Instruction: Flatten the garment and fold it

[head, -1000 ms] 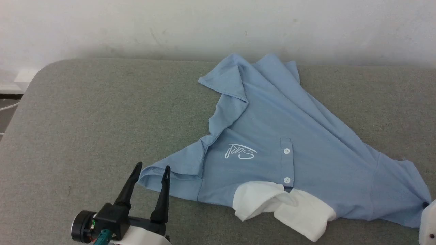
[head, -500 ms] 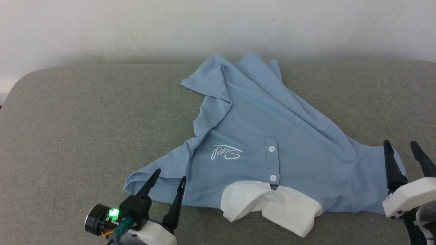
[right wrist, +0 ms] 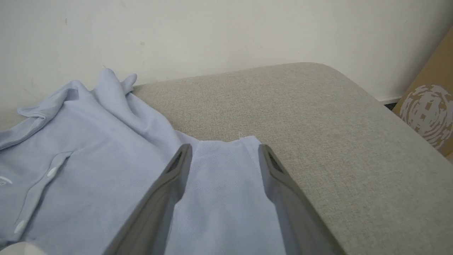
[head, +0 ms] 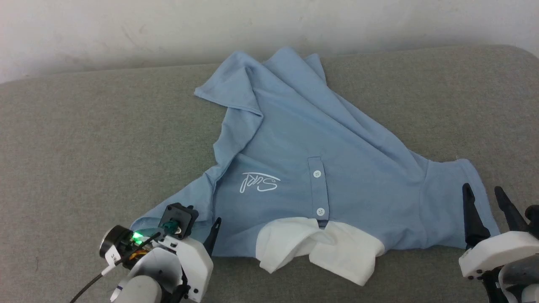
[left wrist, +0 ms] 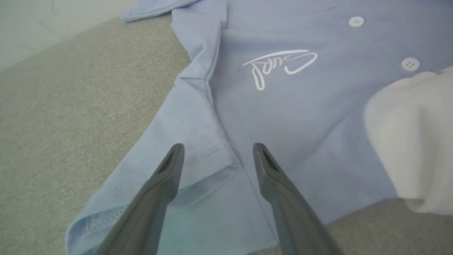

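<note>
The right gripper (head: 481, 190), a second ago only a pale corner at the sleeve hem, has come up into the head view. Its fingers are spread wide with nothing between them, standing astride the right sleeve (right wrist: 226, 184). Whether they touch the cloth I cannot tell. The left gripper (left wrist: 218, 146) has tipped forward over the left sleeve (left wrist: 166, 148), equally wide and empty, its fingers either side of the armhole seam. The wider shift in the picture is the camera turning. The garment (head: 320, 139) lies as it did, front up on the grey cushion (head: 84, 147), white collar (head: 320, 250) nearest the robot and hem bunched toward the wall (head: 126, 25). The release suggests one pull is finished, but the far end is creased, so flattening is not done.
</note>
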Controlling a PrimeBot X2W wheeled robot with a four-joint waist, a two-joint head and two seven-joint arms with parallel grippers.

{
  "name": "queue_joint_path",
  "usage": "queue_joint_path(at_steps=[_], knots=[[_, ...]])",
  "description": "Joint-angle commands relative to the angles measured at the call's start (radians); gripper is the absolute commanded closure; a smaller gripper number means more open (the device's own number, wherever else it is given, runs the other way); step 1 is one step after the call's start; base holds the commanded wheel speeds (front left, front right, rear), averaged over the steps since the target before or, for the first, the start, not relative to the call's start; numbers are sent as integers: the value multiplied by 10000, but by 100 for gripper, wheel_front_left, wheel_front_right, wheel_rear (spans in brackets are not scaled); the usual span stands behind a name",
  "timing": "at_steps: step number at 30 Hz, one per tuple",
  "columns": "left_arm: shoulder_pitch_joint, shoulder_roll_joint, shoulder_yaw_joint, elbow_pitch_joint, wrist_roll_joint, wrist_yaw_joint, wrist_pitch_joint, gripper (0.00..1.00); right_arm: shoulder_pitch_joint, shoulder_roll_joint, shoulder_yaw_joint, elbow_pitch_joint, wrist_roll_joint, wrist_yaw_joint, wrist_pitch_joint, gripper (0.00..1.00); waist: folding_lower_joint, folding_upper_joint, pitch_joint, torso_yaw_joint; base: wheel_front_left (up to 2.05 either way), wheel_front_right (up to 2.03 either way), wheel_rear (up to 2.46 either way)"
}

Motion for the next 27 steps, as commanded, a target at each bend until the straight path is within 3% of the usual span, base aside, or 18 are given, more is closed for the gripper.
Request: queue_joint_path(at_steps=[1, 3, 4, 5, 6, 16, 21, 27], knots=[[-190, 70, 9, 140, -87, -20, 159, 0, -132, 46, -57, 112, -64, -15, -98, 0, -1, 0, 169, -146, 0, 0, 0], [-270, 77, -7, 244, -184, -37, 308, 0, -174, 67, -111, 240, -107, -15, -143, 0, -1, 0, 214, -163, 0, 0, 0], [-302, 81, -28, 290, -237, -49, 381, 51, -195, 76, -132, 295, -126, -15, -166, 0, -1, 0, 232, -164, 0, 0, 0], [-302, 81, -28, 290, -237, -49, 381, 51, -195, 76, -132, 295, -126, -15, -166, 0, -1, 0, 232, -164, 0, 0, 0], [-333, 88, -53, 307, -283, -62, 410, 100, -213, 85, -146, 344, -143, -15, -192, 0, -1, 0, 243, -160, 0, 0, 0], [-150, 107, -175, -604, -770, -98, 165, 100, -201, 144, -249, 716, -405, -15, -246, 0, -1, 0, -107, 181, 0, 0, 0], [-113, 38, 538, -1660, -1491, 196, 203, 100, -152, 152, -261, 672, -489, -15, -195, 0, -1, 0, -275, 390, 0, 0, 0], [-635, 775, 1389, -1428, -1647, 449, 830, 100, -326, 123, 111, 425, -548, -15, -108, 0, -1, 0, -24, 252, 0, 0, 0]])
